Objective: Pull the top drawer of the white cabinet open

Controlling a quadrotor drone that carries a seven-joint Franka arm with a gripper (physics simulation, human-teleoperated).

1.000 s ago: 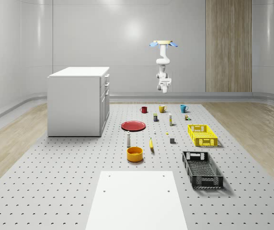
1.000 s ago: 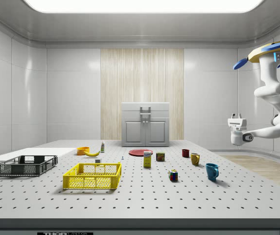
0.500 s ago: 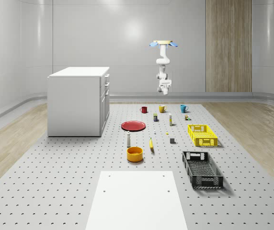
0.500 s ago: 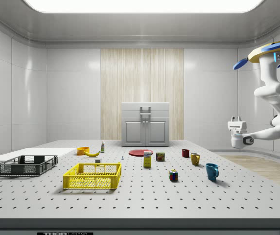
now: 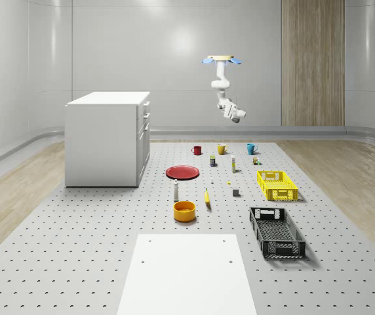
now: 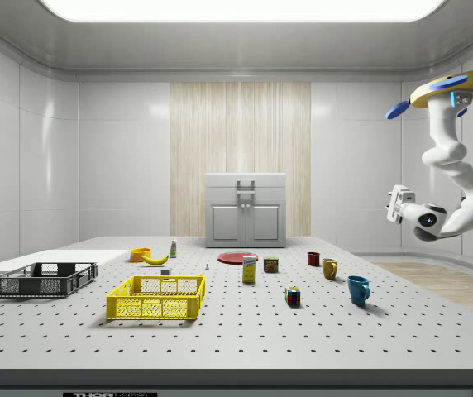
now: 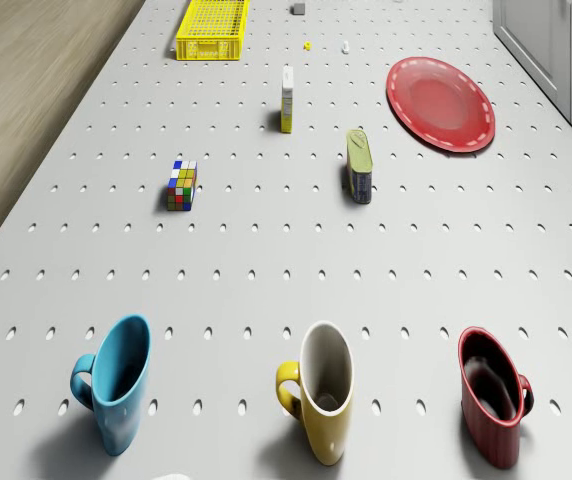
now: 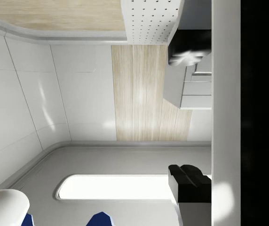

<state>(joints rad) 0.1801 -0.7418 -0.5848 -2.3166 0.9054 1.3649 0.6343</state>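
On the pegboard bench (image 5: 76, 249) stood a row of three mugs: a blue mug (image 7: 116, 382), a yellow mug (image 7: 321, 390) and a red mug (image 7: 493, 396). Beyond them lay a colour cube (image 7: 181, 186), a tin (image 7: 359, 166), an upright carton (image 7: 287, 99) and a red plate (image 7: 440, 103). Farther on I saw a yellow crate (image 5: 276, 185), a black crate (image 5: 276, 231), an orange bowl (image 5: 184, 210) and a banana (image 5: 207, 197).

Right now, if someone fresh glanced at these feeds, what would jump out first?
The drone hovering high beyond the table's far end, its arm bent and the tool raised in the air, nowhere near the white cabinet. That cabinet stands at the whole-scene view's left with its drawers shut. In the drone view, three mugs stand in a row: blue mug, yellow mug, red mug.
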